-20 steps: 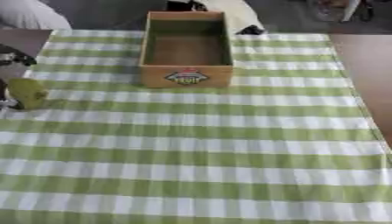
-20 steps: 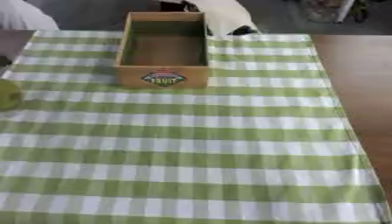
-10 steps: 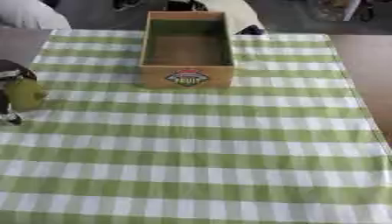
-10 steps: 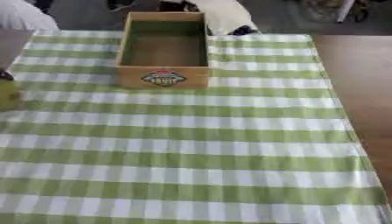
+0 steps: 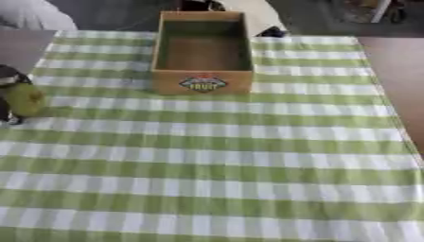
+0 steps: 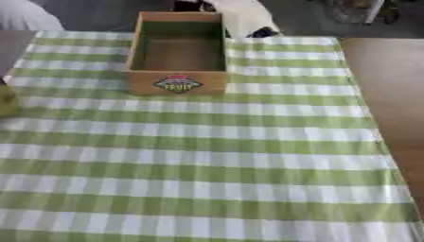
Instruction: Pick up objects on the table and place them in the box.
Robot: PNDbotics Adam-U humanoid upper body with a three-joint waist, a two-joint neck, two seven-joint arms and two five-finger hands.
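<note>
A green rounded object (image 5: pixel 25 99), like a small fruit, is at the far left edge of the checked cloth. My left hand (image 5: pixel 8 75) is black and mostly cut off by the picture's edge. It wraps the object from above, and one fingertip (image 5: pixel 10 119) shows below it. I cannot tell whether the object rests on the cloth or hangs just above it. The wooden box (image 5: pixel 203 84), open at the top and with a fruit label on its front wall, stands at the far middle of the table with nothing visible inside. My right hand shows in neither view.
A green and white checked cloth (image 5: pixel 232 160) covers the table. Bare brown tabletop (image 6: pixel 389 85) shows along the right side. Beyond the far edge are a white shape (image 6: pixel 244 16) and a person's pale sleeve (image 5: pixel 29 14).
My left hand has sunk a little lower around the green object. The object itself has hardly moved, and the box stays put.
</note>
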